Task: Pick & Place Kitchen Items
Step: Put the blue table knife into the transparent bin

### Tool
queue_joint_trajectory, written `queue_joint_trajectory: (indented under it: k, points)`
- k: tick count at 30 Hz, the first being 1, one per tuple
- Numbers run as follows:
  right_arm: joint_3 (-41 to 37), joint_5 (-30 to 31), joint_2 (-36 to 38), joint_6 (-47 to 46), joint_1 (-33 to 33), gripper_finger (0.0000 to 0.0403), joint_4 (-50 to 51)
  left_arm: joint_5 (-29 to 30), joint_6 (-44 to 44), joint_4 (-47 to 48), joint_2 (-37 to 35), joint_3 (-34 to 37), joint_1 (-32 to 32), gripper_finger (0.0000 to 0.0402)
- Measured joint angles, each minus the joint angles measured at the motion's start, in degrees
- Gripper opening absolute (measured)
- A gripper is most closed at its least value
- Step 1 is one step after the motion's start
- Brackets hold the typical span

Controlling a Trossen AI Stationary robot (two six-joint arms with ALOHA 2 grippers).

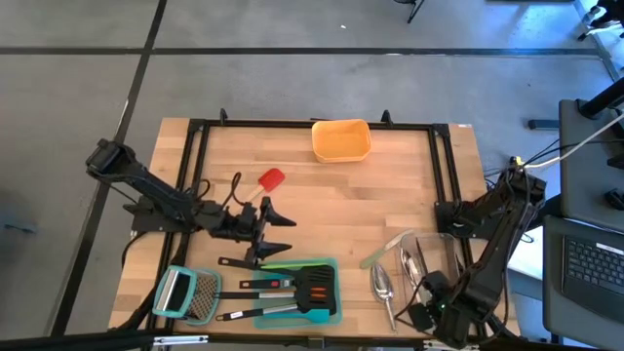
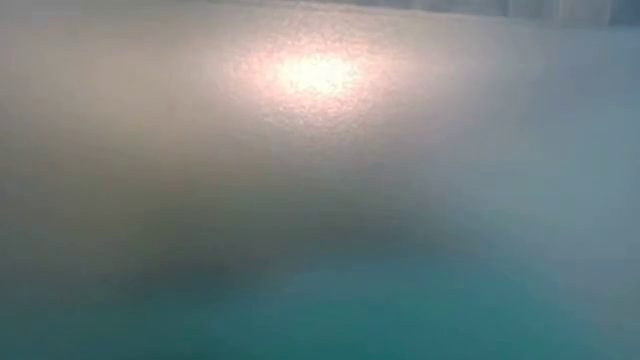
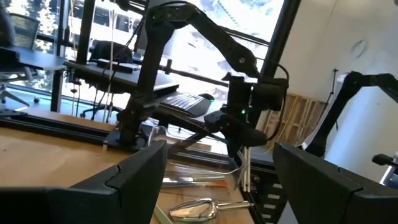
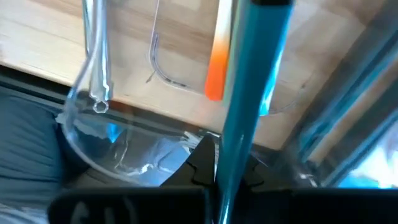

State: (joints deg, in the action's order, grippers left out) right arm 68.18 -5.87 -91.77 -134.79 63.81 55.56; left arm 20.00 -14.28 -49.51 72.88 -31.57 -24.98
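My right gripper point(image 1: 429, 310) stands at the near right, pointing down, shut on a slim teal spatula point(image 4: 249, 93) above the clear container point(image 1: 434, 255). An orange-handled utensil point(image 4: 217, 68) and silver cutlery lie in that container. A silver scoop point(image 1: 382, 283) and a pale green spatula point(image 1: 385, 250) lie on the table beside it. My left gripper point(image 1: 278, 234) is open at the table's left middle, holding nothing. A red spatula point(image 1: 270, 181) lies just beyond it. Black turners point(image 1: 314, 286) rest in the teal tray point(image 1: 331, 314). My right gripper pinches the teal spatula's handle point(image 4: 227, 155) between its two fingers, coming from above. The handle runs up from the fingers toward my wrist camera, close to upright. Its lower end is out of sight, so what it rests on cannot be told.
An orange container point(image 1: 341, 140) stands at the far middle. A box grater with teal trim lies at the near left beside the teal tray. A black frame point(image 1: 195, 146) runs round the table. The low view is blocked by a teal blur.
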Motion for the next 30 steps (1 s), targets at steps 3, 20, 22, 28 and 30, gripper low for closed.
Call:
queue_joint_trajectory:
  k: [3, 20, 22, 28, 30]
  points:
    - [0.0, -0.8, -2.4, 0.4, 0.0, 0.0011, -1.8, 1.8, 0.0, 0.0, 0.0, 0.0, -1.8, 0.029]
    - [0.0, -1.6, -3.4, 2.5, -0.1, 0.0011, 1.4, 7.0, 0.5, 0.0, 0.0, 0.0, -5.1, 0.029]
    - [-0.5, -1.7, -3.4, 3.3, -0.1, 0.0011, 1.0, 7.0, 0.5, 0.0, 0.0, 0.0, -5.1, 0.029]
    - [-4.8, -3.5, -3.4, 8.1, -0.1, 0.0011, -4.4, 7.0, 0.5, 0.0, 0.0, 0.0, -5.2, 0.029]
    - [-5.3, -3.5, -3.4, 9.1, -0.2, 0.0011, -4.6, 7.0, 0.5, 0.0, 0.0, 0.0, -5.4, 0.029]
